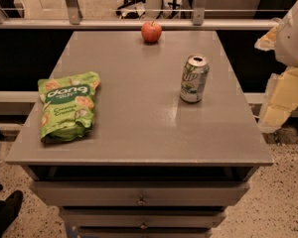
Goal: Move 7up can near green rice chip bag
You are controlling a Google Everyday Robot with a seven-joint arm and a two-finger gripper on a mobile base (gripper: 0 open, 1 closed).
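The 7up can (194, 79) stands upright on the right half of the grey table top (139, 108), silver and green with its pull-tab top facing up. The green rice chip bag (67, 106) lies flat near the table's left edge, far from the can. My gripper (280, 103) hangs off the table's right side, level with the can and to its right, not touching it. It holds nothing that I can see. The white arm (293, 33) rises above it at the right frame edge.
A red apple (151, 31) sits at the table's far edge, centre. The table has drawers (140, 195) on its front. A rail and glass partition (139, 21) run behind the table. A dark object (2, 209) lies on the floor at lower left.
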